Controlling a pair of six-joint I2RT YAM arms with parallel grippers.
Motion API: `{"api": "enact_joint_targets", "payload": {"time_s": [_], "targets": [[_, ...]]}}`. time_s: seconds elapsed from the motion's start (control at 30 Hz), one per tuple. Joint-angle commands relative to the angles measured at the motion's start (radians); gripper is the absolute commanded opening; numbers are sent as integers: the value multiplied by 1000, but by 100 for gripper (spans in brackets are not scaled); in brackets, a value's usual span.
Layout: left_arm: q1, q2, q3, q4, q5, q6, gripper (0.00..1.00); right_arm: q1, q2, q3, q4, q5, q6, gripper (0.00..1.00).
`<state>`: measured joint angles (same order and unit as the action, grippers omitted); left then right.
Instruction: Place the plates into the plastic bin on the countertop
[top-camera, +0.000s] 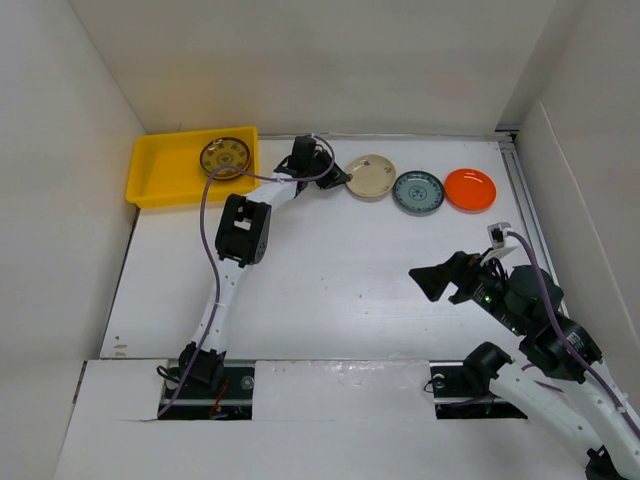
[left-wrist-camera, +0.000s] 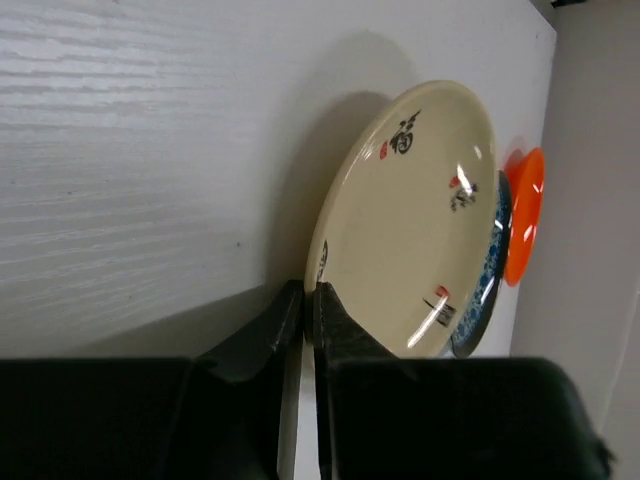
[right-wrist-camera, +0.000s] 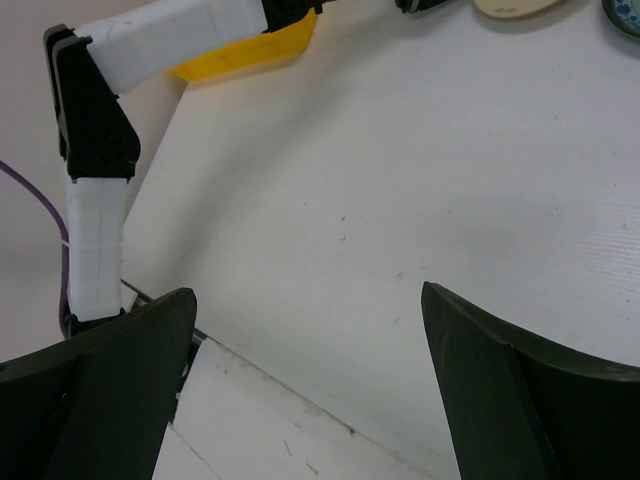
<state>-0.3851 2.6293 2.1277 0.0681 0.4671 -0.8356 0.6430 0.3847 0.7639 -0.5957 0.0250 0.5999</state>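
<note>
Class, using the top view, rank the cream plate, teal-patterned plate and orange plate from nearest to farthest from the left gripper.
1. cream plate, at the left gripper.
2. teal-patterned plate, mid-row.
3. orange plate, right end.

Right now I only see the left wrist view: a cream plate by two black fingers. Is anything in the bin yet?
Observer: Yes, one gold-patterned plate lies in the yellow bin.
Operator: Where is that bin from my fingers?
Observer: In the top view it sits left of the left gripper; the cream plate is on the gripper's other side.
Operator: And the other arm?
Observer: The right gripper hangs open above bare countertop, holding nothing.
</note>
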Motion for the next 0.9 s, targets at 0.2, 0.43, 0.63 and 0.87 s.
{"api": "enact_joint_targets", "payload": {"time_s": [0.2,0.43,0.63,0.87], "targets": [[35,-263,-181,4,-60,-28,0,1,2,51,16,16,-22,100],[213,-535,-189,-206,-283,4,0,1,2,51,16,16,-31,100],[471,-508,-138,-332,-263,33,0,1,2,51,16,-7,-40,100],[592,-466,-195,-351,-263,82,0,1,22,90,16,-7,-60,100]]}}
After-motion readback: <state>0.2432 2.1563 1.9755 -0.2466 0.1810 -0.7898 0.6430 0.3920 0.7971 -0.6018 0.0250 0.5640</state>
